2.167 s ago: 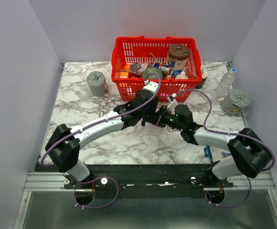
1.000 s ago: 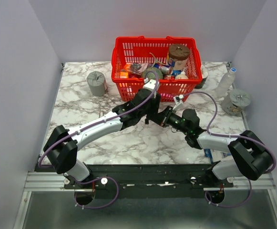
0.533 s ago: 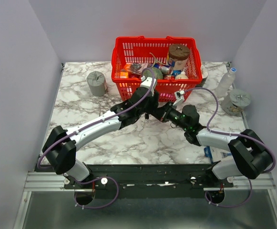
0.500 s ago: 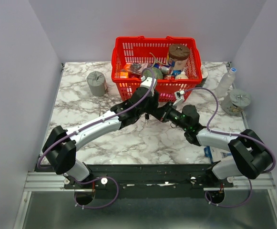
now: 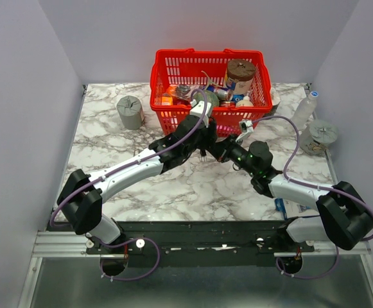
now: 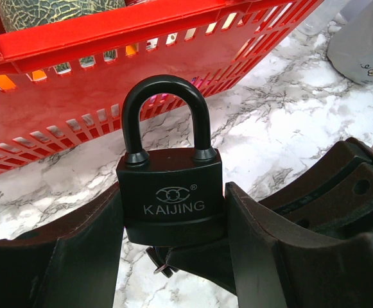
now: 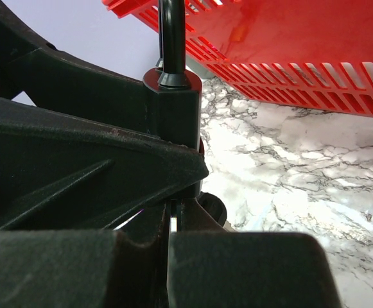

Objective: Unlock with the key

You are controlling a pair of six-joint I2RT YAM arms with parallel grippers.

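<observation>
Left gripper [image 5: 198, 145] and right gripper [image 5: 212, 151] tip to tip over the table [image 5: 141, 186], just in front of the red basket [image 5: 167, 80]. Held items too small to tell from above. Left arm in from lower left, right arm from lower right. Left wrist view: left gripper [image 6: 173, 215] pinching the black padlock [image 6: 171, 192] by its two narrow sides, one of the fingers [image 6: 77, 256] on each side. Padlock body upright, "KAIJING" face to camera. Shackle [image 6: 165, 96] seated in both holes, closed, pointing up, basket wall behind it. Right gripper a dark mass directly under the padlock bottom; touching or just apart, cannot tell. Small bit of key [image 6: 161, 263] peeking out beside it, below the padlock's lower left corner. Right wrist view: right gripper [image 7: 171, 250] pressed nearly together, only a thin slit between the pads, pinching a thin silvery sliver of key [image 7: 173, 226] right under the padlock. Padlock seen edge-on, upright, clamped in the big dark left fingers [image 7: 77, 147] crossing from the left. Blade inside keyhole or not: cannot tell, joint hidden. Basket behind, marble at lower right.
</observation>
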